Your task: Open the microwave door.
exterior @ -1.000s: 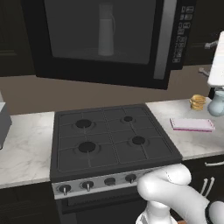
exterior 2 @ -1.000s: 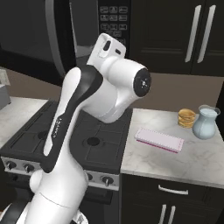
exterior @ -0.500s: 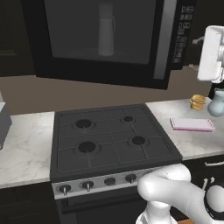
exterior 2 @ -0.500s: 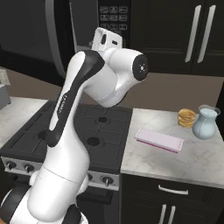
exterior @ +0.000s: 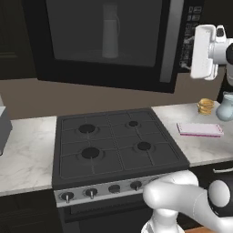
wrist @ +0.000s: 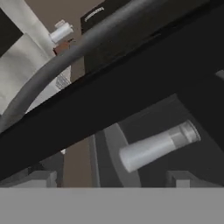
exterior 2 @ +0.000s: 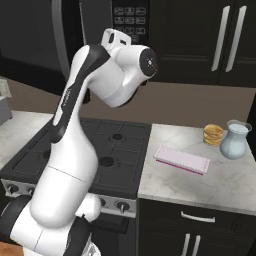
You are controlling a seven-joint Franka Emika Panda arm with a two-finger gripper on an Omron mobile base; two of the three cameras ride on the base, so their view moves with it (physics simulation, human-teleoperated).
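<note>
The microwave door [exterior: 104,38] is a big black panel with a dark glass window, hung above the stove and partly open. Its vertical silver-grey handle bar [exterior: 169,43] runs down the door's right edge, beside the black keypad [exterior: 193,22]. My gripper [exterior: 189,61] is raised in front of the keypad, just right of the handle and pointing at the microwave. In the hand view the handle bar [wrist: 65,57] crosses diagonally above the black door frame [wrist: 131,87], and a pale bottle [wrist: 157,146] shows through the open gap. My gripper [wrist: 111,179] is open with its fingertips [wrist: 39,178] wide apart.
A black gas stove [exterior: 113,145] sits below the microwave. On the marble counter [exterior 2: 225,185] to the right lie a flat pink pad [exterior 2: 181,160], a stack of pancakes [exterior 2: 213,135] and a glass jug [exterior 2: 235,140]. Dark cabinets [exterior 2: 200,40] stand to the right.
The arm has swung the hand left and closer to the microwave, from the picture's right edge to just beside the handle. The door stays partly open.
</note>
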